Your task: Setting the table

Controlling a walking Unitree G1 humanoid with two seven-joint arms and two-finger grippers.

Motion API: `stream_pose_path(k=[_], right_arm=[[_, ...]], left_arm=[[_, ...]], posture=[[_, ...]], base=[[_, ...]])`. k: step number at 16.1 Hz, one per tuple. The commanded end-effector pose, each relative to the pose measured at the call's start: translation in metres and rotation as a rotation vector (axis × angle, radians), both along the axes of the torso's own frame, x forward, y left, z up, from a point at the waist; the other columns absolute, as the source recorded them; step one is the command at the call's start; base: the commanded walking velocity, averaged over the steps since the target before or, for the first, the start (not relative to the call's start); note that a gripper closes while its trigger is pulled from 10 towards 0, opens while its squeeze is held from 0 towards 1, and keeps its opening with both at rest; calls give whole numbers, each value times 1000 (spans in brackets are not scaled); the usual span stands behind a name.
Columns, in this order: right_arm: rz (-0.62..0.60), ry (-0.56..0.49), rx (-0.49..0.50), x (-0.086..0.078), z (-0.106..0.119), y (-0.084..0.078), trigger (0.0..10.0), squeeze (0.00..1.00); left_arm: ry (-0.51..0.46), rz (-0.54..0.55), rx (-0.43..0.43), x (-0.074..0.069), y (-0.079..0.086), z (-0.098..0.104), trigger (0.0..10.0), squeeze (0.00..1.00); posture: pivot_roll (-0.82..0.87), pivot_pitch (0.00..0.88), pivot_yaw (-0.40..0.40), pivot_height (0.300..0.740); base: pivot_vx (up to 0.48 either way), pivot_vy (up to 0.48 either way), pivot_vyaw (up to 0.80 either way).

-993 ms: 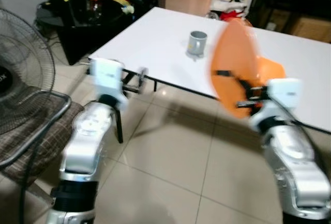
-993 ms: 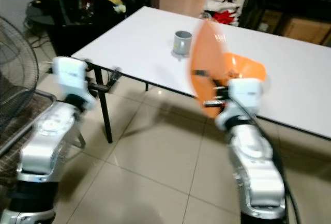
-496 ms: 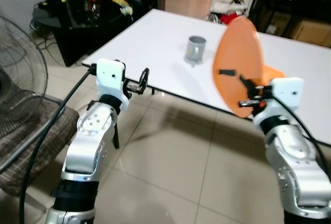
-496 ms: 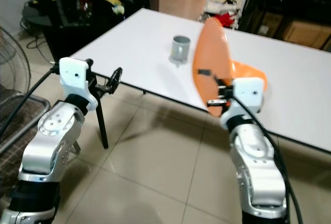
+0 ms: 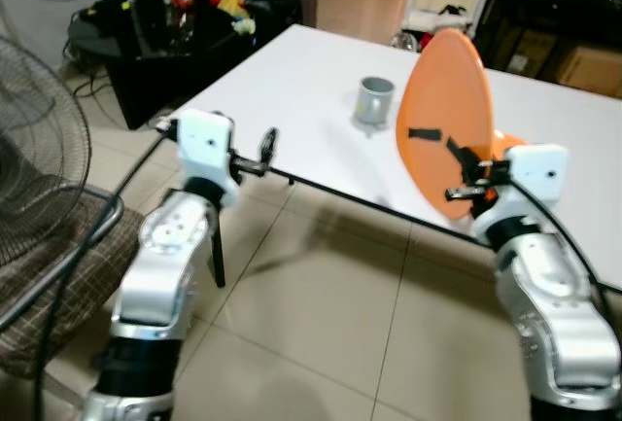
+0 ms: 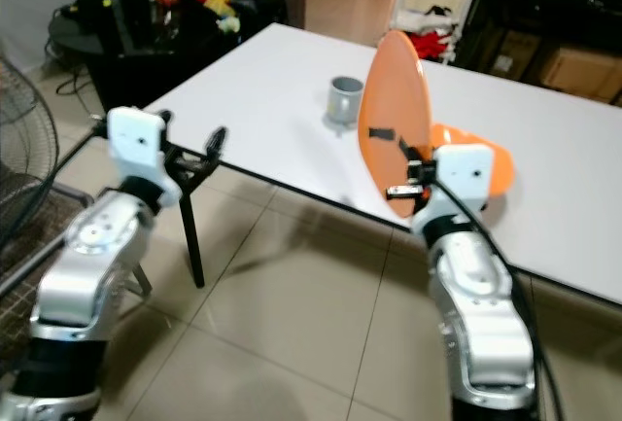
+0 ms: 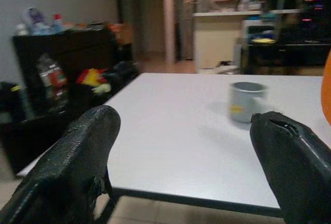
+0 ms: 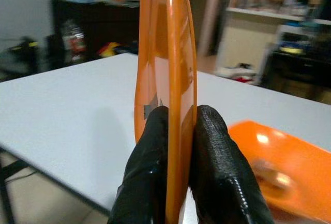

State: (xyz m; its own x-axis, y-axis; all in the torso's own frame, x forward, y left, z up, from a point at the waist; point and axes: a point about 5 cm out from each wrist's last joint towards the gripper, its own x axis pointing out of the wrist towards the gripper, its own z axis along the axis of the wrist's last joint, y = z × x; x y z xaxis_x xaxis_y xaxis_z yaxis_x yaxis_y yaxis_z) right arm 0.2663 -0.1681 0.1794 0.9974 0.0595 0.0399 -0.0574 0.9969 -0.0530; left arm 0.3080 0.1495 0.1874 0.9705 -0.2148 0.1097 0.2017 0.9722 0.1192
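While right claw (image 6: 400, 176) pinches orange plate (image 6: 394, 120) on edge above white counter (image 6: 292, 90) near edge, left claw (image 5: 264, 152) gapes empty at 9 o'clock. Gray mug (image 5: 373, 101), second orange dish (image 6: 481, 163) already laid; plate unplaced.

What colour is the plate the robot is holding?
Orange plate, clearest in the right wrist view.

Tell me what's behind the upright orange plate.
Behind the plate in the right tool, a second orange dish lies on the white table. The plate and the arm cover part of it.
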Motion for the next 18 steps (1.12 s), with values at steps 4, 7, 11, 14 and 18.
stream_pose_path(k=[4,7,11,14,18], right_arm=[[19,-76,-7,0,14,2,10000,0],[25,-78,-7,0,15,3,10000,0],[28,-81,-7,1,15,3,10000,0],[27,-84,-6,0,16,3,10000,0],[28,-84,-3,0,16,3,10000,0]], left_arm=[[-6,-4,5,2,-1,2,10000,0],[-9,-1,5,2,0,3,10000,0],[-12,-5,4,2,-1,4,10000,0],[-10,-12,1,2,-2,4,10000,0],[-10,-17,-1,2,-2,4,10000,0]], posture=[[27,0,-55,740],[33,0,-58,740],[33,0,-59,740],[30,0,-54,740],[31,0,-55,740]], base=[[286,0,0],[280,0,0],[282,0,0],[281,0,0],[294,0,0]])
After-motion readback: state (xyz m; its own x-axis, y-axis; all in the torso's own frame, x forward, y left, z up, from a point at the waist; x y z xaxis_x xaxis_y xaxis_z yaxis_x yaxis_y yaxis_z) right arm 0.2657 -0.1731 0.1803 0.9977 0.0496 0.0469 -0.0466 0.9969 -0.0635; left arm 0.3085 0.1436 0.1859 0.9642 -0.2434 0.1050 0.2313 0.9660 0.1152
